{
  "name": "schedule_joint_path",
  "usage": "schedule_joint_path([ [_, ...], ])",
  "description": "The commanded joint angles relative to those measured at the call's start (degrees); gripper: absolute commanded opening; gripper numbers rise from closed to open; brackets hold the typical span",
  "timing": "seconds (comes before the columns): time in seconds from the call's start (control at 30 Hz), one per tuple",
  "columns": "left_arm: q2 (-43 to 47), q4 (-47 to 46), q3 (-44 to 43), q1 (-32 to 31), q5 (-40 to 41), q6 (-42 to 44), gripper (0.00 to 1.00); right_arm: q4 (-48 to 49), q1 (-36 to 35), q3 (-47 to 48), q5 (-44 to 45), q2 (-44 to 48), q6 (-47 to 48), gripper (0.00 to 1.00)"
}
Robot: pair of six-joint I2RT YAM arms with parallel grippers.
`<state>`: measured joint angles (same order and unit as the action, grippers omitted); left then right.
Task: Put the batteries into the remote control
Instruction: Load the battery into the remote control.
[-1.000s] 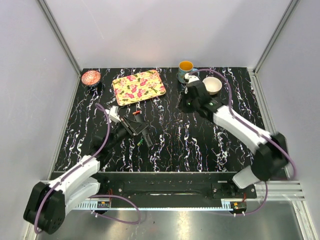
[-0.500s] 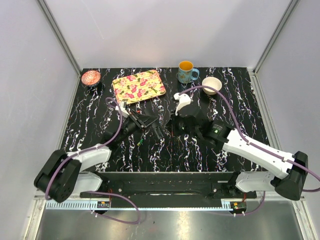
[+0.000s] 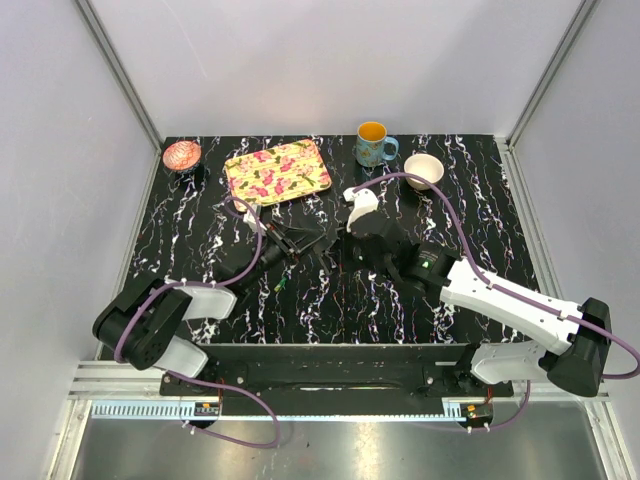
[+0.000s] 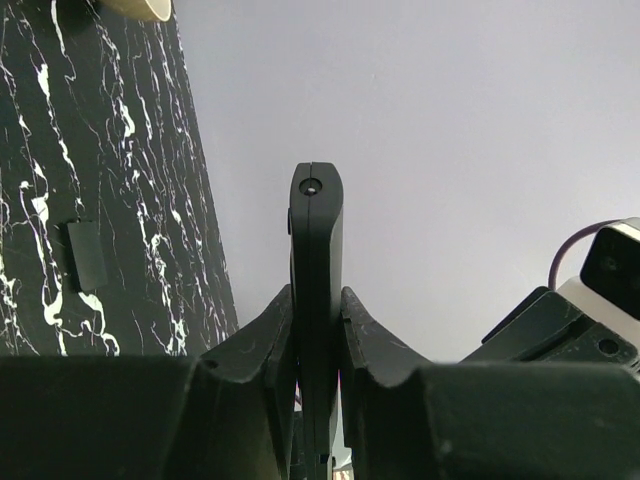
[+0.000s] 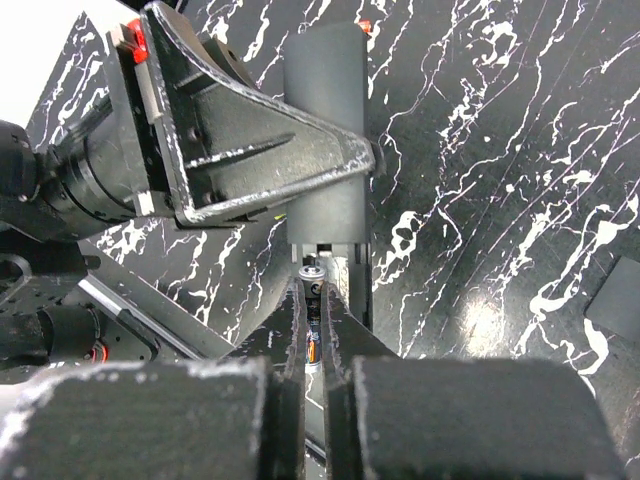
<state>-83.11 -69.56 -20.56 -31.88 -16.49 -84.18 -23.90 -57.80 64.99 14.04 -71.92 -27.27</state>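
My left gripper (image 4: 316,296) is shut on the remote control (image 4: 316,225), a slim black bar held edge-on above the table. In the right wrist view the remote control (image 5: 323,130) lies straight ahead with its near end open, and the left gripper (image 5: 250,165) clamps it from the side. My right gripper (image 5: 313,300) is shut on a dark battery (image 5: 313,285) with an orange band; its silver tip sits at the remote's open end. From above, both grippers (image 3: 297,243) (image 3: 345,255) meet mid-table. A green-yellow battery (image 3: 281,285) lies on the table near the left arm.
A floral tray (image 3: 278,172), a pink bowl (image 3: 182,155), a blue mug (image 3: 373,145) and a white bowl (image 3: 424,170) stand along the back. A small flat black piece (image 4: 85,255) lies on the marbled table.
The right arm swung from the mug down to mid-table with its battery. The left gripper carried the remote rightward to meet it. Both stayed shut.
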Motion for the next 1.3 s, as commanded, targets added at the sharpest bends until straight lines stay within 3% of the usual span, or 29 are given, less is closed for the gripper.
schedule_joint_path([
  [0.0,-1.0,-10.0,-2.0,-0.9,1.6,-1.7,0.0,3.7,-0.8,1.1,2.4,-1.0,0.4,0.0],
  [0.63,-0.5,-9.4,-2.9,-1.3,0.9,-1.6,0.0,5.3,-1.3,-0.7,4.4,-3.3,2.8,0.0],
  [1.27,1.5,-6.2,-5.4,-1.2,0.8,0.3,0.0,-1.3,-2.2,-1.5,0.9,-3.3,2.0,0.0],
])
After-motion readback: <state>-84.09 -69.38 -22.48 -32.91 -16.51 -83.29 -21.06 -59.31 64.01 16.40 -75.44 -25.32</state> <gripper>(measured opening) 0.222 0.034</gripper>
